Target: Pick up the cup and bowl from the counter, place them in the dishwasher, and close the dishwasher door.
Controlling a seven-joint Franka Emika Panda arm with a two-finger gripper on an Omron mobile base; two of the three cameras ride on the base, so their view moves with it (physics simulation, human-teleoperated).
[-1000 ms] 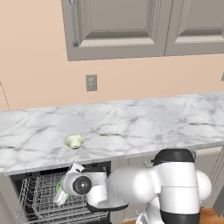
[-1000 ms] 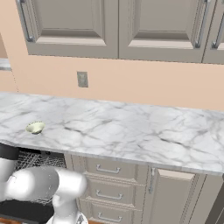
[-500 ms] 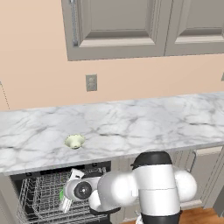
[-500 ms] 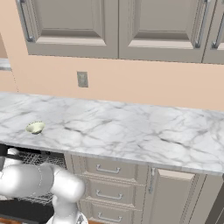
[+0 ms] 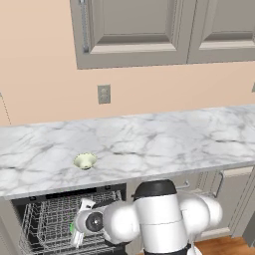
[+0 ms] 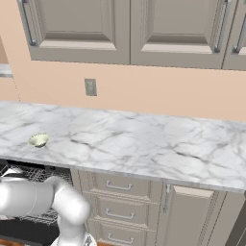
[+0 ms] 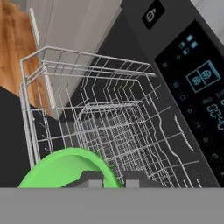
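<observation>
The counter runs wide across both base views, with grey-beige wall cabinets above it, a wall outlet on the peach wall, and grey-beige drawers under its right part. Beneath its left part the dishwasher stands open, its wire rack pulled out and, in the hand view, the control strip along the frame above the opening. Compared with a second ago, the arm has swung lower and further left in front of the opening, so the end effector now sits at the rack; I judge the drop-off is close. It grips the cup, whose green rim fills the lower left of the hand view between the fingertips. The bowl rests alone on the counter, well apart, its turn to come. The rack's raised wires are what the cup must clear going in.
</observation>
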